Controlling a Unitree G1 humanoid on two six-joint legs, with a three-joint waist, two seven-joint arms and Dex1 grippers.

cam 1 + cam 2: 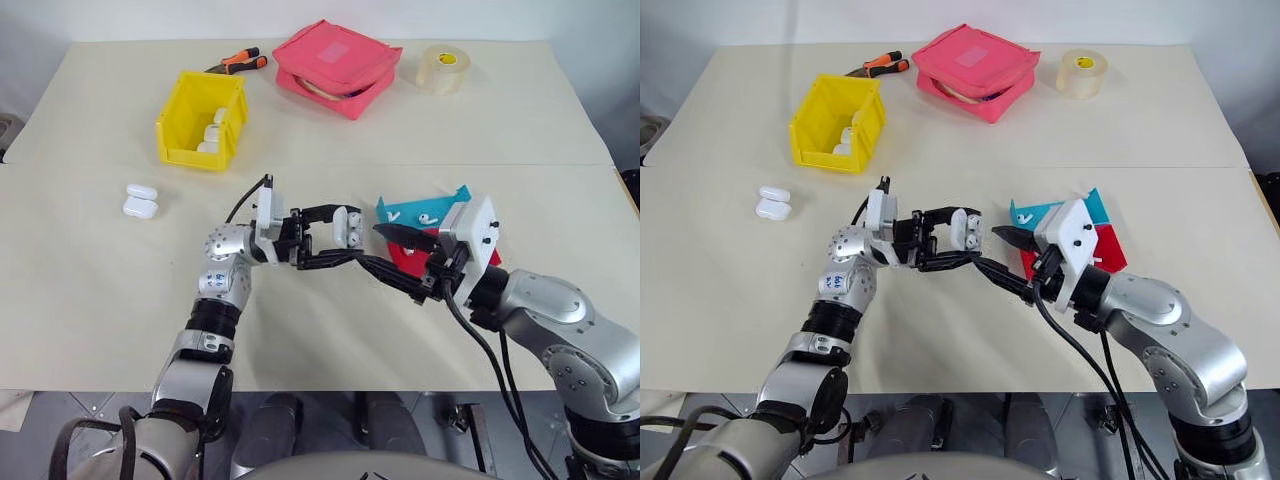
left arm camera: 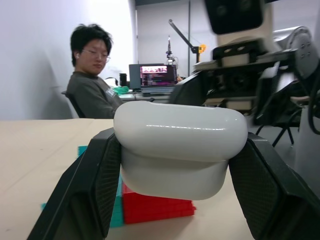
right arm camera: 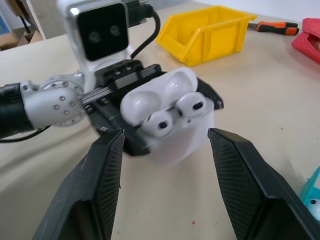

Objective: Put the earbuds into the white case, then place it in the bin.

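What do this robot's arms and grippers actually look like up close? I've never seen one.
Both arms are silver-grey metal segments joined by black rings, with black cables running along them. A white boxy camera block with dark lenses sits on each wrist. The left gripper and the right gripper each have two black, wedge-shaped fingers with a finely textured inner face. The left forearm carries a small blue marking.

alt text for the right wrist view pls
The left gripper holds the open white case with two earbuds seated inside, framed by the right gripper's open black fingers. The yellow bin sits behind on the table.
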